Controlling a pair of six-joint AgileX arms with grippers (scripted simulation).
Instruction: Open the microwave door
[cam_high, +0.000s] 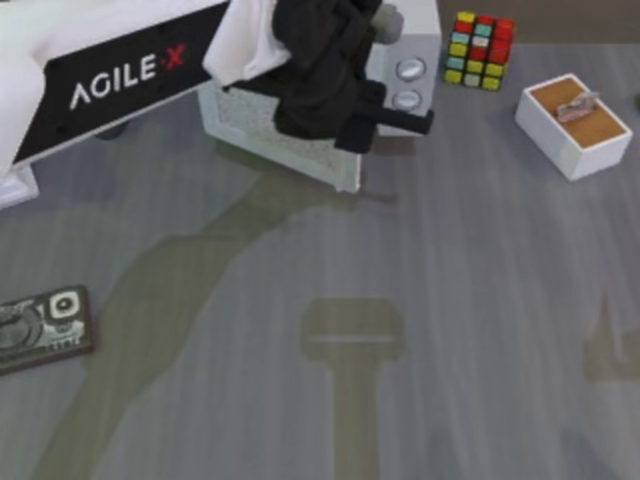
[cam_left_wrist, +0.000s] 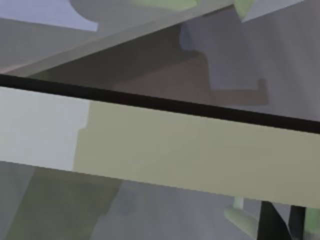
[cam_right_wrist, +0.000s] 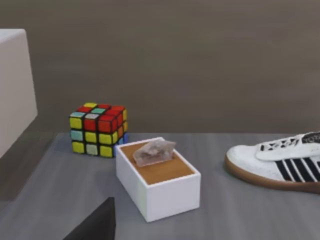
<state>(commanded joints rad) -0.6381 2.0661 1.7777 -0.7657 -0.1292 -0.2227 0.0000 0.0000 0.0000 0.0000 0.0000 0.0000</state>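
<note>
So the microwave sat at the far edge of the counter, a bit left of the middle, and the microwave door was already swung partway out toward the near side. It was hinged on its left, and its free edge stuck out over the counter well clear of the knob panel. My read is the job was well along but the door wasn't fully open.

The left gripper was right over the door's free edge, with the arm coming in from the far left corner across the top of the microwave. That angle makes sense to me: it lets the arm drag the door's free end around its arc without bumping the body. From the top view the black wrist covered most of the contact, so I honestly can't tell how far apart the fingers were or whether they had the edge pinched. The left wrist view just showed a pale band with a dark rim across it, probably the door edge up close.

The right arm looked parked off the near right side. Its wrist view faced the Rubik's cube, the small white box with a wooden top and a sneaker, and its fingers weren't clear either.

A dark flat slab lay by the left edge, out of the way.
</note>
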